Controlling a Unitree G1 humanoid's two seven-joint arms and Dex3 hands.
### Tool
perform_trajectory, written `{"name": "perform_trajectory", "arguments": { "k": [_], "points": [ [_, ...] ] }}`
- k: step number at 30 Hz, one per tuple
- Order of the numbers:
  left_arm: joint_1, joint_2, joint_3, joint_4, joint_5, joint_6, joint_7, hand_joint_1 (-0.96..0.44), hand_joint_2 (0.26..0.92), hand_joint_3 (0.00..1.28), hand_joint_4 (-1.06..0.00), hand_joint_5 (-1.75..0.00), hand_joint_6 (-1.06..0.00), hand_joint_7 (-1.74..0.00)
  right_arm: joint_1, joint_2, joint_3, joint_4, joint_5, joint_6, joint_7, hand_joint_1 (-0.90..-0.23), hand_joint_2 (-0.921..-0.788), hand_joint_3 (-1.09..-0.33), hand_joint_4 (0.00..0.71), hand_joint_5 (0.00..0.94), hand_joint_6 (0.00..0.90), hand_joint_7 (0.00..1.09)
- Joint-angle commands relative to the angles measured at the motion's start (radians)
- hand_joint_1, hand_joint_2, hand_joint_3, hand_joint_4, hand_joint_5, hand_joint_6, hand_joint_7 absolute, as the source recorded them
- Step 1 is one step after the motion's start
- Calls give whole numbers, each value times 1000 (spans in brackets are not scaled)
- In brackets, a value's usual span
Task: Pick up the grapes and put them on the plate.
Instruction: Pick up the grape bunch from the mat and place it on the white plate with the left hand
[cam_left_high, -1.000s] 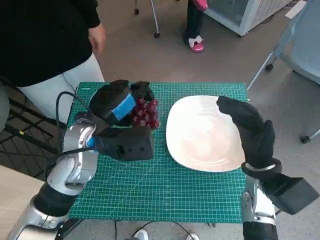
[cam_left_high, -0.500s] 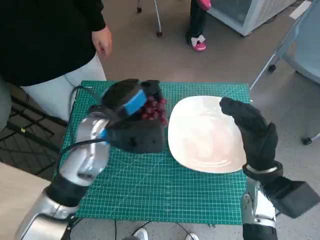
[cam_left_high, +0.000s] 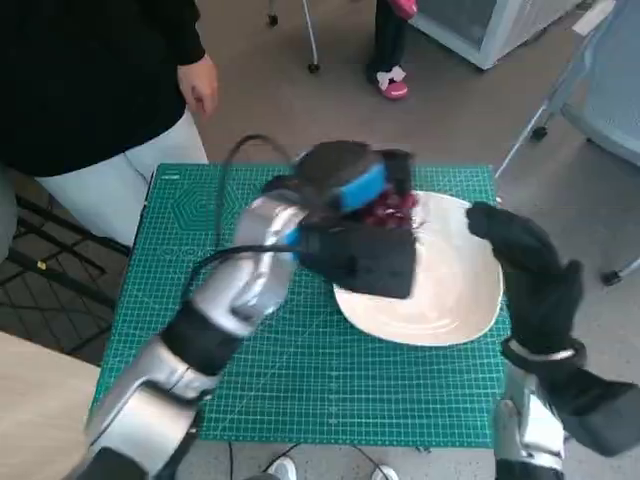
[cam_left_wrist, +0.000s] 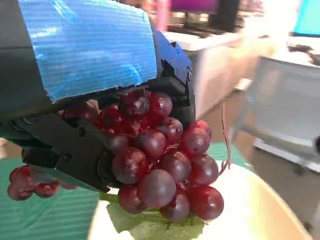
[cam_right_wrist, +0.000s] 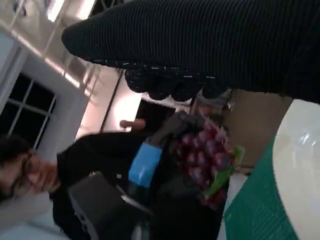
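Head view: left hand (cam_left_high: 345, 185) grasping grapes (cam_left_high: 392, 208) above plate (cam_left_high: 455, 295) edge. Right hand (cam_left_high: 530, 275) beside plate, released, fingers apart. Next, probably: lower grapes, let go.

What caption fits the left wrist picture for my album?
Blue-taped left robot hand holding red grapes above the white plate.

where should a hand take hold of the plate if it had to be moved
Probably at the plate's near right rim, from the right hand's side: that edge is bare, while the left hand holds the grapes over its far left part.
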Motion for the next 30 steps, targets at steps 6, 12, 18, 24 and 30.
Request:
{"name": "perform_trajectory", "arguments": {
  "k": [6, 12, 18, 24, 30],
  "points": [
    [-138, -103, -34, 262, -16, -104, 35, 3, 921, 162, -522, -1475, -610, -1046, 62, -10, -30, -32, -27, -13, -61, -624, -921, -825, 401, 1, 140, 200],
    [-185, -148, -42, 388, -28, -155, 32, 3, 921, 155, -537, -1489, -618, -1003, 69, -16, -36, -30, -51, -38, -86, -628, -921, -826, 400, 0, 145, 188],
    [-225, -192, -44, 500, -38, -184, 40, 2, 921, 154, -549, -1459, -601, -1040, 72, -20, -32, -31, -72, -52, -111, -631, -921, -835, 396, 0, 148, 178],
    [-251, -219, -36, 559, -49, -179, 38, 1, 921, 203, -495, -1381, -507, -1292, 74, -21, -27, -39, -81, -50, -122, -637, -921, -843, 390, 0, 147, 171],
    [-264, -233, -26, 582, -60, -157, 22, 2, 911, 217, -485, -1444, -539, -1207, 73, -19, -19, -38, -80, -49, -125, -637, -921, -851, 385, 0, 144, 165]
  ]
}}
